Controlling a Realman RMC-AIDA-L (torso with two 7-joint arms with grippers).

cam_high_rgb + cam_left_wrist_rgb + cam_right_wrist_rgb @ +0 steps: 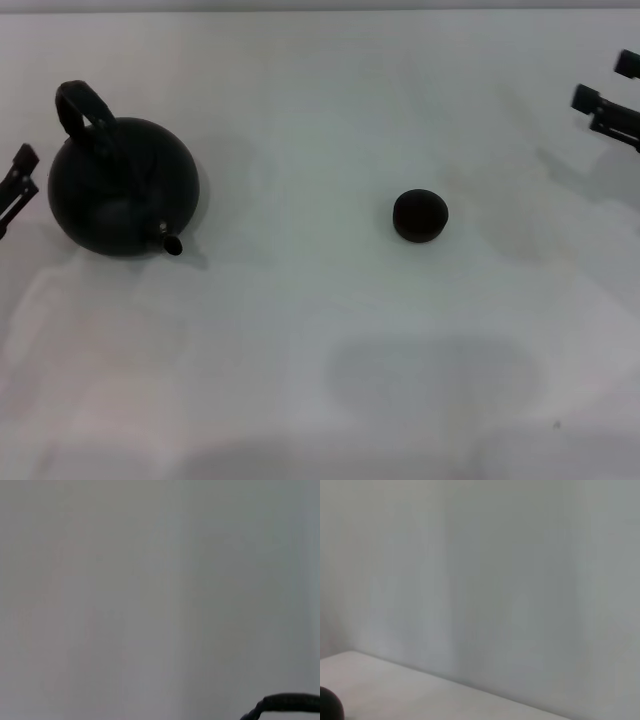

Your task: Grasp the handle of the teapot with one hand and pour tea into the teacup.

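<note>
The teapot (pixel 122 190) sat at nine o'clock on the surface (pixel 320 360), handle (pixel 82 112) upright for grasping, spout toward five o'clock. The teacup (pixel 420 215) stood well apart at three o'clock. The left tool (pixel 15 185) waited beside the pot, the right tool (pixel 610 100) at two o'clock; the right was open, but I cannot tell the left's opening.

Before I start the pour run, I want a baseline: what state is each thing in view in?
teapot: upright on the table, lid on, spout toward the camera, ungrasped.
handle: raised over the lid, free.
teacup: on the table, apart from the teapot, untouched; contents not visible.
left gripper: at the table's left edge beside the teapot, holding nothing.
right gripper: at the far right edge, holding nothing.
</note>
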